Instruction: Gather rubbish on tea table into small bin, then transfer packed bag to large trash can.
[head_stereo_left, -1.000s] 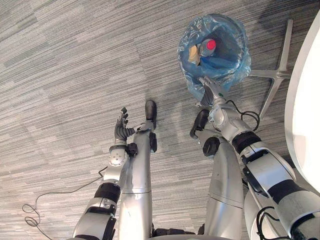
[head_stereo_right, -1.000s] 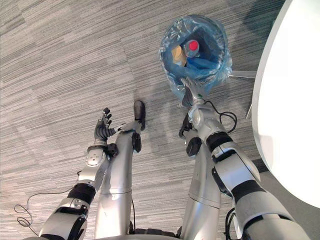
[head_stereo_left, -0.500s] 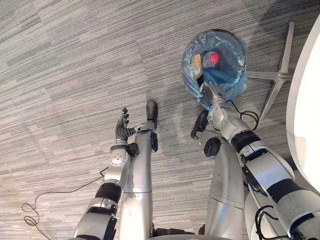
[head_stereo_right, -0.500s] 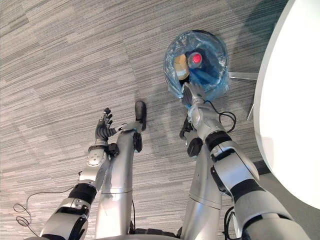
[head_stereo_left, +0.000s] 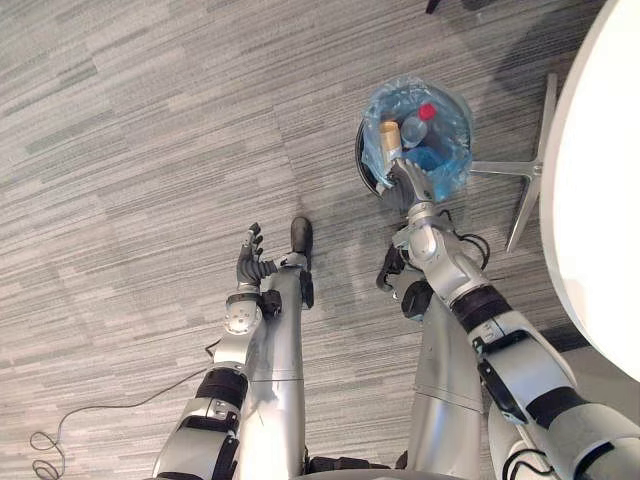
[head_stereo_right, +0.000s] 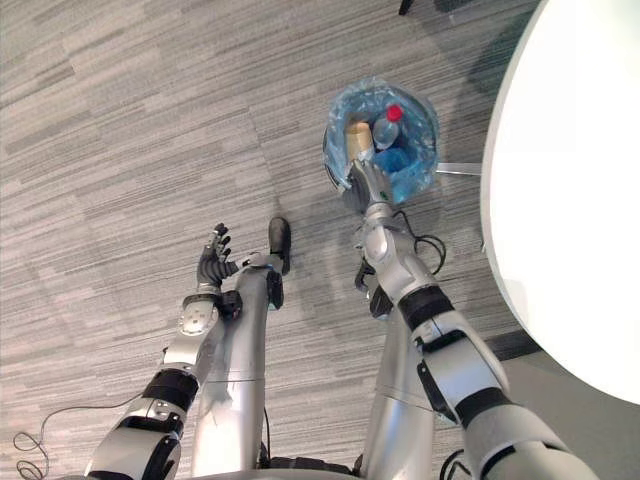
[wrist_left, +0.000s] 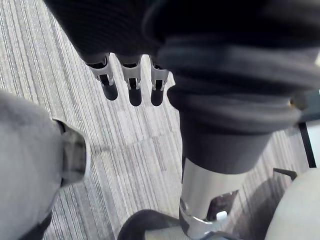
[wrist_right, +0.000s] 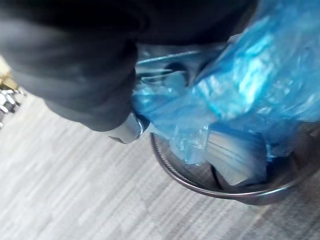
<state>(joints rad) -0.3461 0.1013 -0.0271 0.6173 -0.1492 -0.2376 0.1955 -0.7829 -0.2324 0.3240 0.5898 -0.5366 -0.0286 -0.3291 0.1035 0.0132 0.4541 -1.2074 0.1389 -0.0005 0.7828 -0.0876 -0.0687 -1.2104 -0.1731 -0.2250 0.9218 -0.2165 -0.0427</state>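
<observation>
1. Right hand (head_stereo_left: 402, 182): fingers closed on the near edge of the blue bag (head_stereo_left: 452, 160), a grip suited to lifting it out.
2. Bag, holding a bottle (head_stereo_left: 418, 120), sits partly raised in the small bin (head_stereo_left: 364, 168), beside the worktop (head_stereo_left: 600, 200).
3. Left hand (head_stereo_left: 250, 265): open and empty above the floor (head_stereo_left: 140, 150), apparently kept clear.

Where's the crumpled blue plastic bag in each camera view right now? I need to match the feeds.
Left eye view: blue plastic bag upper right of centre, in the small dark metal bin.
Right eye view: bag upper centre, beside the white table.
Right wrist view: bag close up, spilling over the bin.
Left wrist view: grey carpet past the left hand.
Shared landmark: the bin's rim.
</observation>
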